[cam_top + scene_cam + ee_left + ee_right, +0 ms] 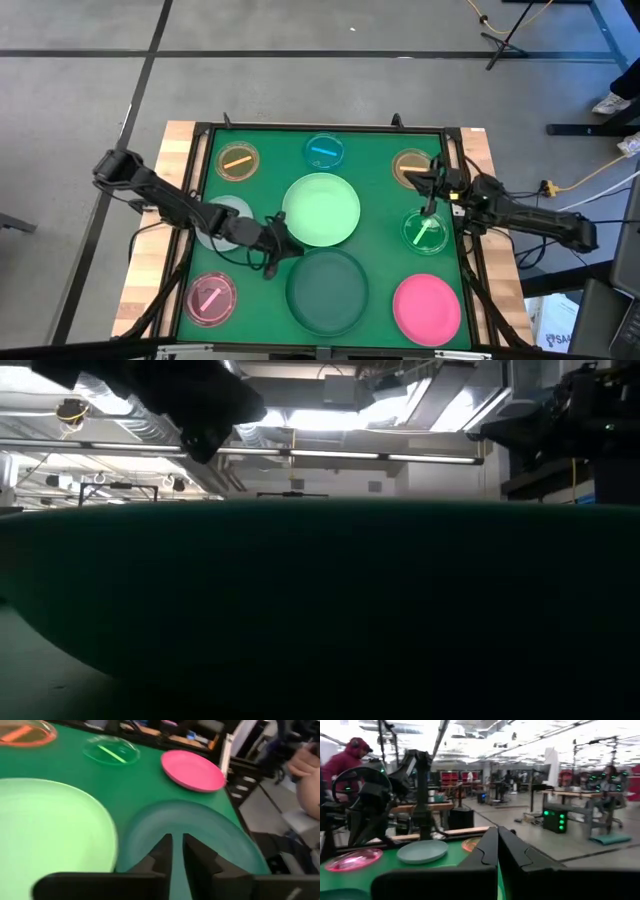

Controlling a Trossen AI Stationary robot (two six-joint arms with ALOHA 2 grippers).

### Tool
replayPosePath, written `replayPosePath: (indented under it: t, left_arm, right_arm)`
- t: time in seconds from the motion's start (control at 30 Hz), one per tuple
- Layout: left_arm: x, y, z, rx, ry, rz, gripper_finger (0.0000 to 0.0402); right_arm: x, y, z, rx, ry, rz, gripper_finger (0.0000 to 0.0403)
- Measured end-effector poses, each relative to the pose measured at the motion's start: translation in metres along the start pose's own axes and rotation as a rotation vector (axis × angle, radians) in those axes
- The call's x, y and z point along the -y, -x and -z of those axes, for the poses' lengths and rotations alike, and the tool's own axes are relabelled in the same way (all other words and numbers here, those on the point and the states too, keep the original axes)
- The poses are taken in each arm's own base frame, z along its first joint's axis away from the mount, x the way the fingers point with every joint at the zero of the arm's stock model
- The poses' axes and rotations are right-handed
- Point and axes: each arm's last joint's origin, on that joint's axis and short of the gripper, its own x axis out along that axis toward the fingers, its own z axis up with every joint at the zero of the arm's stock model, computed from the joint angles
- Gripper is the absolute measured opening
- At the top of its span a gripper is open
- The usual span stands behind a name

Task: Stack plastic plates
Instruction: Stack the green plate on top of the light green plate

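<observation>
A large light green plate [320, 210] lies at the middle of the green mat. A dark teal plate [327, 290] lies nearer and a large pink plate [427, 307] at the near right. Small translucent plates lie flat around them: orange [237, 161], blue [324, 150], brown [411, 167], green [426, 232], grey [225, 222] and pink [209, 298]. My left gripper [282, 246] is slightly open and empty. It hovers over the teal plate's left far rim [150, 827], beside the light green plate [50, 835]. My right gripper [430, 197] is shut and empty, raised between the brown and green small plates.
The green mat [270, 150] sits in a dark frame on a wooden table [175, 160]. The teal plate [320, 600] fills the low view. Beyond the table, a person [350, 755] shows in the right wrist view and a hand [305, 765] in the left wrist view.
</observation>
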Motion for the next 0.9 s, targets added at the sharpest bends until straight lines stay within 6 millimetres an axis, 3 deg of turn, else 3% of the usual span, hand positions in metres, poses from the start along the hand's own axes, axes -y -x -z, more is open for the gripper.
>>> replayPosePath:
  t: [0.3, 0.5, 0.9]
  left_arm:
    - [0.018, -0.024, 0.001, -0.297, 0.063, -0.119, 0.0131]
    - [0.013, -0.044, 0.016, -0.470, 0.166, -0.281, 0.0131]
    - [0.004, -0.066, 0.032, -0.514, 0.193, -0.353, 0.0131]
  right_arm:
    - [-0.003, -0.019, 0.000, -0.118, -0.073, -0.104, 0.0001]
    - [-0.011, -0.030, 0.005, -0.189, -0.068, -0.116, 0.0001]
    - [-0.018, -0.042, 0.012, -0.270, -0.007, -0.029, 0.0001]
